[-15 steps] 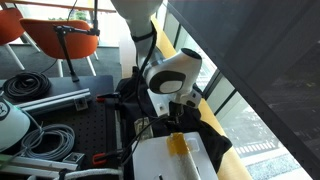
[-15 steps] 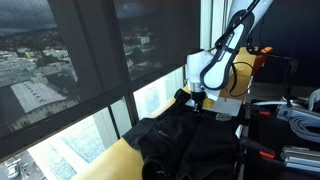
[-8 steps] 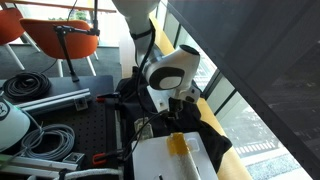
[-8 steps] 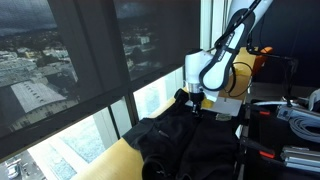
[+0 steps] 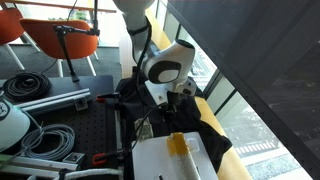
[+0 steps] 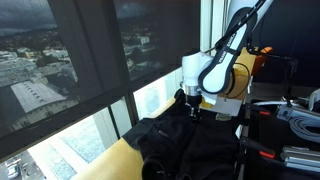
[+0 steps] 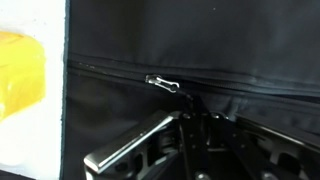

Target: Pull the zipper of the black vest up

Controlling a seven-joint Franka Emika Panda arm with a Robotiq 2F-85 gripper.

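The black vest (image 6: 180, 140) lies rumpled on a yellow pad by the window, and also shows in an exterior view (image 5: 205, 128). In the wrist view the vest (image 7: 210, 40) fills most of the frame, with its zipper line running across it. The metal zipper slider (image 7: 164, 83) sits just above my gripper (image 7: 195, 120). The jaws stand together, pinching a dark pull tab that leads off the slider. In both exterior views the gripper (image 5: 183, 96) (image 6: 194, 108) points down onto the vest's end nearest the white box.
The yellow pad (image 6: 108, 160) (image 7: 20, 70) runs along the window ledge. A white box (image 5: 170, 158) with a yellow item on top stands beside the vest. Coiled cables (image 5: 25, 85) and an orange chair (image 5: 60, 40) are behind the arm.
The gripper has moved along the vest away from the white box, taking the zipper slider with it. The jaws have stayed shut.
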